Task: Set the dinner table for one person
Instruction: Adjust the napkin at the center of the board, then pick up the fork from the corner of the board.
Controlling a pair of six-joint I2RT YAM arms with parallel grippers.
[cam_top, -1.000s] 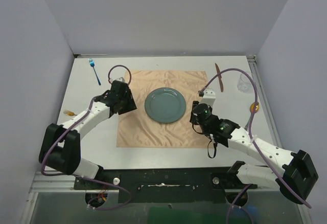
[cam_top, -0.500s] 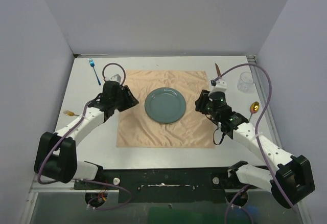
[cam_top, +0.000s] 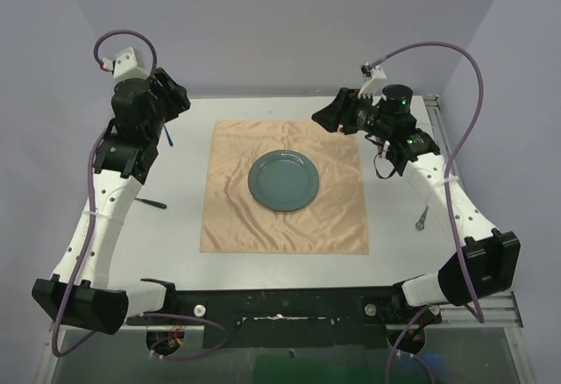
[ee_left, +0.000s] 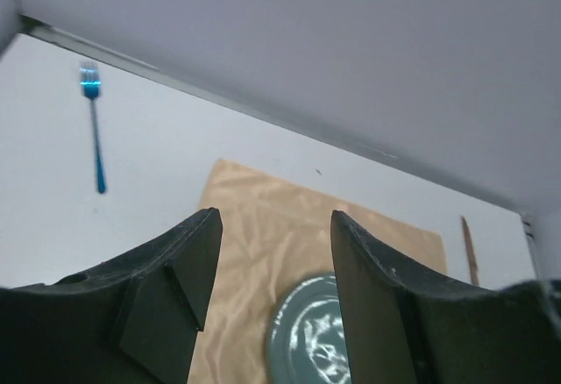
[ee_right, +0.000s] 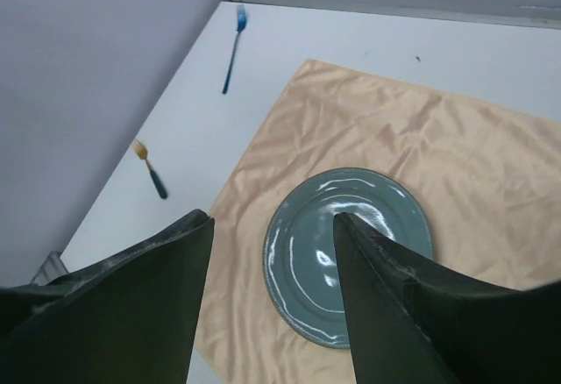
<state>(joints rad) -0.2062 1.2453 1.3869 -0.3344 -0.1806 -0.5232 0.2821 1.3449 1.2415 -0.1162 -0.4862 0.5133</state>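
Note:
The dinner table point(cam_top: 175, 226) is a white top carrying a peach cloth point(cam_top: 285, 226) with a teal plate point(cam_top: 283, 181) in its middle. My left gripper point(cam_top: 182, 99) hangs high over the far left corner, open and holding nothing; its wrist view looks down past its gripper point(ee_left: 273, 217) at the cloth point(ee_left: 263, 217) and plate point(ee_left: 316, 340). My right gripper point(cam_top: 319, 119) is raised over the cloth's far right corner, also open and holding nothing. Between the fingers of that gripper point(ee_right: 273, 219) I see the plate point(ee_right: 307, 252).
A blue fork point(ee_left: 92, 125) lies at the far left, a gold fork with a dark handle point(ee_right: 151, 172) near the left edge, and a brown knife point(ee_left: 470, 248) beyond the cloth's right side. A utensil handle point(cam_top: 422, 219) shows beside the right arm. Grey walls enclose three sides.
Both arms have risen from beside the plate and swung toward the far side of the table. Both pairs of jaws have opened wider.

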